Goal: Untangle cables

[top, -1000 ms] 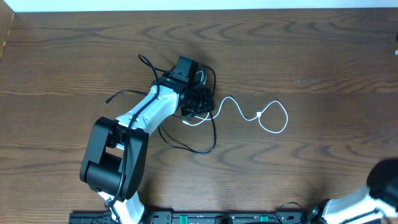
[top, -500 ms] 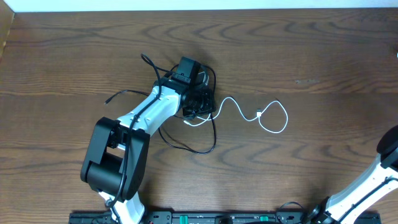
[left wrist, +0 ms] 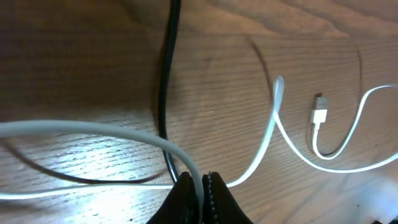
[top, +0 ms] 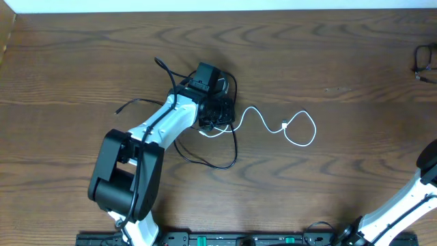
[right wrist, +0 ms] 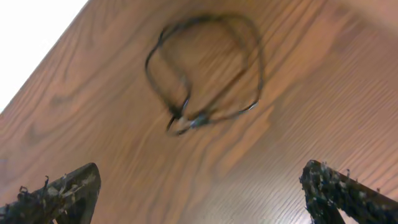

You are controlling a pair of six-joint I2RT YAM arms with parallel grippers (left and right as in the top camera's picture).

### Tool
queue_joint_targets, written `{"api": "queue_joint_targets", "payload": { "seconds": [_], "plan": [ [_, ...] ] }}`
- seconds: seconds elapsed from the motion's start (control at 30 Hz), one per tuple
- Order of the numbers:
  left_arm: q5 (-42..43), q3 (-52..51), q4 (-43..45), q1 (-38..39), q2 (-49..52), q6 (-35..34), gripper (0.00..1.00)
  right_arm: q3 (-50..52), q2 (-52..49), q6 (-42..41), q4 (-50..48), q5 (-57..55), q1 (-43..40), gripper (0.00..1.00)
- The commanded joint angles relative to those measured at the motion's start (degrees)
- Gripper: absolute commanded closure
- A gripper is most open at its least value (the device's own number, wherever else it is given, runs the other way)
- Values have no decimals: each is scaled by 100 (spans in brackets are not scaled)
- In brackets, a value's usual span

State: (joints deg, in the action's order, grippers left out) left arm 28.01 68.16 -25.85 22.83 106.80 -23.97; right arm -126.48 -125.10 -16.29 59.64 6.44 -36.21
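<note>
A thin white cable (top: 315,128) snakes rightward over the wood table (top: 328,41), its small plug (top: 285,124) lying inside its end loop. My left gripper (top: 217,117) sits on the tangle at the table's middle. In the left wrist view that gripper (left wrist: 200,182) is shut on the white cable (left wrist: 273,118), with a black cable (left wrist: 165,93) crossing just beneath and the plug (left wrist: 319,115) lying free. A black cable (top: 235,147) loops below the left arm. My right gripper (right wrist: 199,199) hangs open above a small black cable loop (right wrist: 205,68) that lies loose at the far right edge (top: 425,58).
The left arm (top: 157,130) stretches diagonally from its base (top: 126,184) at the front left. Part of the right arm (top: 410,205) shows at the front right corner. A white strip runs along the table's far edge (top: 218,5).
My right gripper has opened wide and let go of a black cable loop, which now lies at the far right. The right arm came down along the right edge. The left arm held still.
</note>
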Motion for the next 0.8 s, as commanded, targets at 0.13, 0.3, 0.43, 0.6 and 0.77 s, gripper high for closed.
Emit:
{"api": "queue_joint_targets", "payload": {
  "seconds": [0.13, 0.3, 0.43, 0.6, 0.77],
  "plan": [
    [-216, 50, -22, 9, -1440, 188, 93, -125, 170, 780, 907, 2691, 133, 1],
    [-219, 50, -28, 0, -2243, 190, 70, -122, 177, 1700, 1908, 2970, 601, 1],
    [-216, 50, -151, -101, -2618, 188, 45, -122, 177, 2658, 2586, 2953, 1104, 1],
    [-214, 50, -575, -407, -2682, 188, 40, -15, 177, 3263, 3010, 2841, 1832, 1],
    [-203, 50, -1010, -879, -2688, 188, 39, 348, 177, 3244, 2983, 2798, 2590, 1]
  ]
}}
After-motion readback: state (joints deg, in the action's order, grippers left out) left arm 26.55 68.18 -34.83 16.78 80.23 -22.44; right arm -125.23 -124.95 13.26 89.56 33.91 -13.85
